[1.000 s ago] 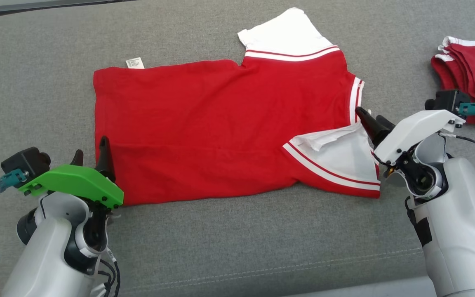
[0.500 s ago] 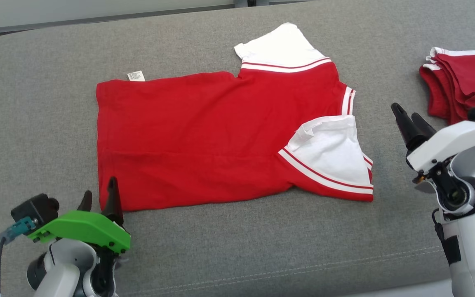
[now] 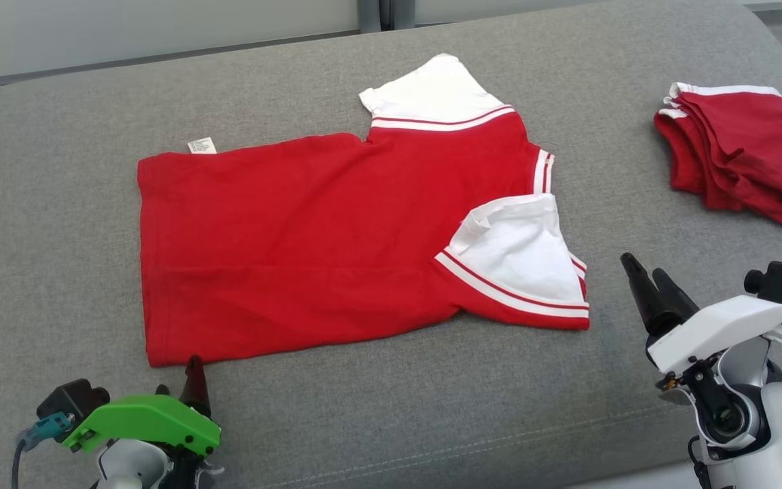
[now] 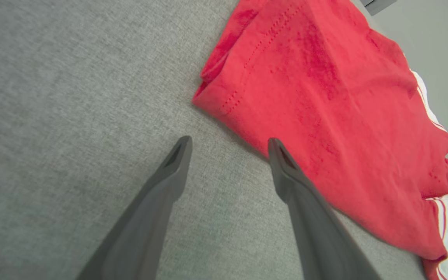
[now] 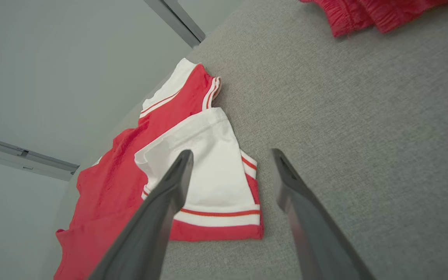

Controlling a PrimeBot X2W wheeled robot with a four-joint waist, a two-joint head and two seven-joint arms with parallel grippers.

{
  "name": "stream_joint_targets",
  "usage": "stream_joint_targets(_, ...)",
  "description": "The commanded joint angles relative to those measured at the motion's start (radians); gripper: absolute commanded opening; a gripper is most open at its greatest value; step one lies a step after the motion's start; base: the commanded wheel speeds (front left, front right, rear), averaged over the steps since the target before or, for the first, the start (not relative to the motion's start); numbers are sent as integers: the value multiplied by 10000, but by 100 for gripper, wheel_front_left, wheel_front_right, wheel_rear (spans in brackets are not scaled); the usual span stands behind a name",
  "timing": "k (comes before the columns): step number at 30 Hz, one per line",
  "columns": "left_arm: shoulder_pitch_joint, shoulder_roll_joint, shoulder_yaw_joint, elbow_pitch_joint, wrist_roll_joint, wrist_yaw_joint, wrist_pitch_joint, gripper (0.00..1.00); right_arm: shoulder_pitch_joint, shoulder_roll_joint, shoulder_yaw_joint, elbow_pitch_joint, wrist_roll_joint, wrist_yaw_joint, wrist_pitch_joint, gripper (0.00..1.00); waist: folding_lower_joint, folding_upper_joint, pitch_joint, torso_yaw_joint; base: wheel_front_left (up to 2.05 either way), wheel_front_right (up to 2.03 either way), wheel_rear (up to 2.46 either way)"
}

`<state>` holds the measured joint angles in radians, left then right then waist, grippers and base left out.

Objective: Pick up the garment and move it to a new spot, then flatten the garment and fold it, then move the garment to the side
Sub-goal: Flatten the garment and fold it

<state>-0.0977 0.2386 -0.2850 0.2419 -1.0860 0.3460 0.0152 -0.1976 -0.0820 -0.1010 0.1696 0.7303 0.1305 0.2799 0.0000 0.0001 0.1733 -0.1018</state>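
Red shirt (image 3: 296, 238) sprawls mid grey cushion (image 3: 391, 421), light and floppy, so I'd pinch hem corner and sleeve edge; left end effector (image 3: 177, 377) and right end effector (image 3: 641, 266) both sit open, empty

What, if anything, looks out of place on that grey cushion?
The red shirt is not lying flat: its near white sleeve is folded back over the body, while the far sleeve sticks out. A small white label also pokes out at the far edge.
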Motion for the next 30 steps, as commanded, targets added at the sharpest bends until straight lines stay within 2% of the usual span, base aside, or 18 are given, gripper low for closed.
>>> stream_joint_targets(1,-154,9,94,96,-81,-63,-71,100,126,14,8,-88,89,2,-54,100,0,-1,34,-122,0,0,0)
stream_joint_targets(8,-652,-305,698,927,-652,-428,-354,100,477,186,164,-355,194,2,-81,100,0,-1,209,-437,0,0,0)
stream_joint_targets(9,-713,-374,779,1042,-735,-474,-405,86,506,200,180,-352,216,2,-78,100,0,-1,226,-470,0,0,0)
stream_joint_targets(11,-813,-447,924,1228,-830,-531,-547,46,556,216,265,-362,273,2,-74,100,0,-1,257,-526,0,0,0)
stream_joint_targets(12,-855,-499,1016,1297,-891,-602,-649,35,584,226,307,-365,317,2,-78,100,0,-1,271,-541,0,0,0)
stream_joint_targets(14,-936,-546,1142,1370,-904,-784,-881,0,704,237,395,-334,376,2,-103,100,0,-1,297,-544,0,0,0)
stream_joint_targets(20,-947,-735,1410,1287,-1042,-1200,-1418,0,842,278,653,58,635,2,-387,100,0,-1,371,-341,0,0,0)
stream_joint_targets(25,-781,-831,1414,1076,-1088,-1250,-1538,0,671,293,836,604,899,2,-655,100,0,-1,463,-79,0,0,0)
stream_joint_targets(30,-751,-937,1276,800,-1046,-1218,-1462,0,140,303,1065,1740,1152,2,-1069,100,0,-1,628,285,0,0,0)
